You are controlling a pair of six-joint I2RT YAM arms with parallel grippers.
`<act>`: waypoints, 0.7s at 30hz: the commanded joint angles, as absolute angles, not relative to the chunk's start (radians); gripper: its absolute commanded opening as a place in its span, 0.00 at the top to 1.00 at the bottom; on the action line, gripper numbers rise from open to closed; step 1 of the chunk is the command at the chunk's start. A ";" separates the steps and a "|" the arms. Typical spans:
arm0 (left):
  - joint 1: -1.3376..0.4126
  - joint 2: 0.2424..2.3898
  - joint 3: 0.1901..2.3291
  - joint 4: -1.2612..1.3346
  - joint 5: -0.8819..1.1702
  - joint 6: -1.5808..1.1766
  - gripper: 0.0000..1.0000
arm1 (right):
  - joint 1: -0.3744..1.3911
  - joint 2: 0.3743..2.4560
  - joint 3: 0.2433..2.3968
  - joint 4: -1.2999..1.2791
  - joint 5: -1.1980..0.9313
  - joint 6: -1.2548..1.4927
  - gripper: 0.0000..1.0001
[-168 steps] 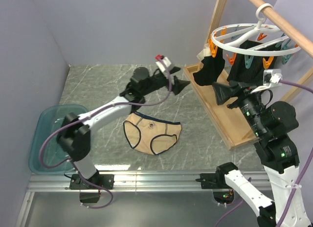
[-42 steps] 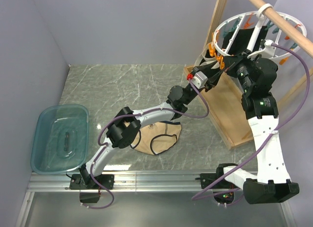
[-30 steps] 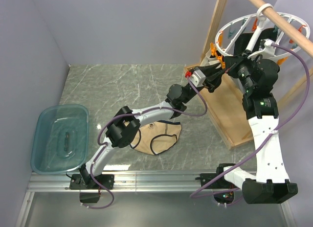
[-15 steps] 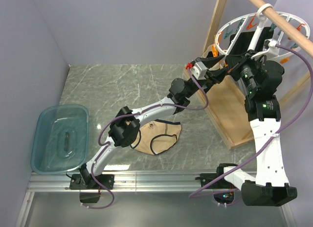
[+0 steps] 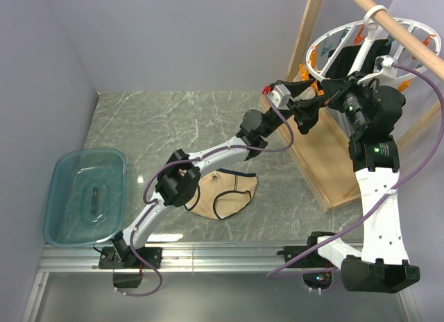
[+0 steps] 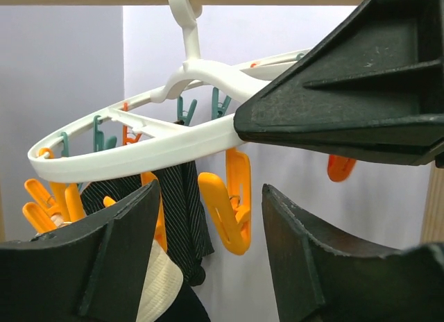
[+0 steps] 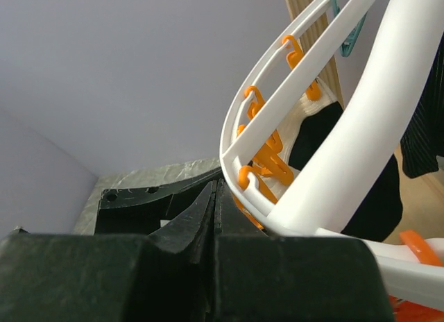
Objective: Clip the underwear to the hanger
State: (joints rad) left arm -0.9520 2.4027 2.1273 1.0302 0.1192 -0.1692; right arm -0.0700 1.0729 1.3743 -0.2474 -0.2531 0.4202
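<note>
The beige underwear (image 5: 222,193) with dark trim lies flat on the marble table, under the left arm's forearm. The white ring hanger (image 5: 361,41) hangs tilted from the wooden rod. My right gripper (image 5: 325,100) is shut, with nothing between its fingers (image 7: 214,187). The hanger's rim (image 7: 333,162) rests against its upper side. My left gripper (image 5: 305,103) is raised to the ring's near-left side with its jaws open. An orange clip (image 6: 232,200) dangles just beyond the gap of the left gripper (image 6: 211,190), untouched. The hanger ring (image 6: 139,152) runs above it.
A black pinstriped garment (image 6: 184,211) and a cream-banded one (image 6: 156,287) hang from other clips. The wooden frame's base (image 5: 326,162) and rod (image 5: 406,41) stand at right. A teal bin (image 5: 83,197) sits at the table's left.
My left gripper has risen and moved right, up to the hanger's rim, and its jaws have spread wider. The right gripper has closed against the tilted ring, hardly moving.
</note>
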 commanded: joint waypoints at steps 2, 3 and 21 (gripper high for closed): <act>-0.954 2.430 2.180 1.060 0.167 -0.221 0.38 | -0.086 1.065 1.411 -0.235 -0.278 0.413 1.00; -0.954 2.434 2.193 1.057 0.178 -0.230 0.39 | -0.087 1.062 1.411 -0.235 -0.279 0.413 1.00; -0.962 2.487 2.260 1.075 0.195 -0.255 0.47 | -0.104 1.046 1.393 -0.239 -0.333 0.425 0.99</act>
State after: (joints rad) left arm -0.9554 2.4866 2.2147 1.0191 0.1940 -0.2333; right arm -0.0910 1.0718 1.3743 -0.2493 -0.3241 0.4263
